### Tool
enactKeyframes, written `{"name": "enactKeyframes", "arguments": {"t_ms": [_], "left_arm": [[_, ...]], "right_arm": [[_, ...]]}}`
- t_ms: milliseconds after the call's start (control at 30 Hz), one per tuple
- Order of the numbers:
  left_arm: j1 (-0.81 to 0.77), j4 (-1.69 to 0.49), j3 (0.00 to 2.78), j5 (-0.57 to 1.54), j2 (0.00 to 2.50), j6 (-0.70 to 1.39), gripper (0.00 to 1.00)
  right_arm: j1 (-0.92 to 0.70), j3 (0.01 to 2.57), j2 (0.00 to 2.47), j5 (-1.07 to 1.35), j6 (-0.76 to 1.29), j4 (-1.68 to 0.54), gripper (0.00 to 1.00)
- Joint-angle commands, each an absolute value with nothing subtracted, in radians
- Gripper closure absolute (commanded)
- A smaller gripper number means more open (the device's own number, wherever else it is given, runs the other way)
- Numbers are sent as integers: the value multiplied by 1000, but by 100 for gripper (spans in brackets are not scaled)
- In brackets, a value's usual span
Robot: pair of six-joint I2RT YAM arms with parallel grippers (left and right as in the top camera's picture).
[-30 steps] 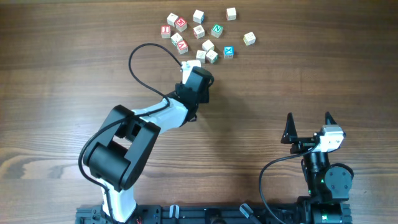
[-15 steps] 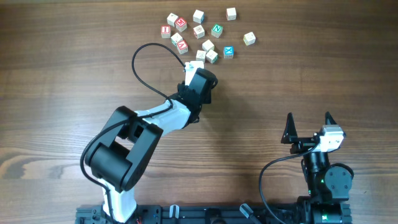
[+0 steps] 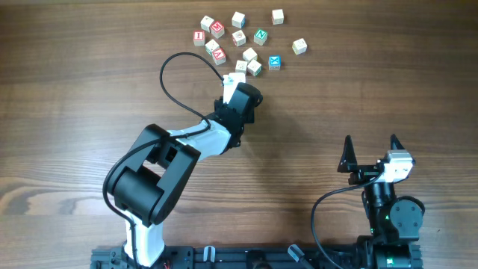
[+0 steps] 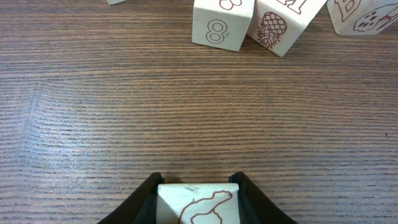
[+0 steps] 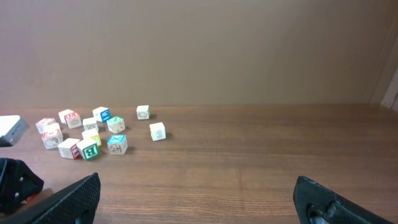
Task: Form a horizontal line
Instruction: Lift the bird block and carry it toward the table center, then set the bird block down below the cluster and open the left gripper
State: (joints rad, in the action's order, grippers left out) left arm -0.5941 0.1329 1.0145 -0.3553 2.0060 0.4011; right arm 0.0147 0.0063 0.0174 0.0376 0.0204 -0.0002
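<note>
brown wood-grain worktop (image 3: 89, 90) fills every view, with a plain tan wall (image 5: 199, 50) behind it in the right wrist view. toward its far side lies a scatter of small wooden letter cubes (image 3: 224, 33). on the near side of that scatter is the horizontal line (image 3: 255, 68), only roughly made. the pale beige cube with a pineapple drawing (image 4: 286, 25) touches the pale beige cube marked 8 (image 4: 217, 25) but sits turned out of square. a cyan-faced cube (image 3: 274, 62) lies just beside them with a small gap.

the left tool (image 4: 197, 185) pinches a pale beige wooden cube with a brown drawing (image 4: 198, 205) between its black fingers (image 4: 144, 198), near the row but apart from it. whether that cube rests on the wood or hangs just above it i cannot tell. the right tool (image 3: 370, 140) stands spread wide and empty, well apart by the robot's own edge.

the danger, as i judge it, is in the approach. the row's cubes are light and loose, so a finger wider than the carried cube could nudge the 8 or the pineapple cube and break the row. a cube set down askew would leave a crooked line, and opening too early could let it tip or skid.
</note>
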Motion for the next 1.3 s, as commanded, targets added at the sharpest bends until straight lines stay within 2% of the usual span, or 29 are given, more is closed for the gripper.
{"name": "enactKeyframes", "arguments": {"t_ms": [0, 333, 433, 667, 767, 933, 1267], "left_arm": [[-591, 105, 1000, -365, 2064, 400, 63], [-591, 101, 1000, -365, 2064, 396, 60], [-591, 105, 1000, -365, 2064, 396, 56], [-592, 147, 1002, -364, 2054, 396, 32], [-594, 143, 1002, -364, 2027, 395, 26], [-594, 107, 1002, -364, 1921, 376, 0], [-555, 93, 1039, -358, 1611, 310, 0]], "right_arm": [[16, 5, 5, 54, 6, 1, 0], [16, 5, 5, 54, 7, 1, 0], [16, 5, 5, 54, 7, 1, 0], [16, 5, 5, 54, 7, 1, 0], [16, 5, 5, 54, 7, 1, 0], [16, 5, 5, 54, 7, 1, 0], [16, 5, 5, 54, 7, 1, 0]]}}
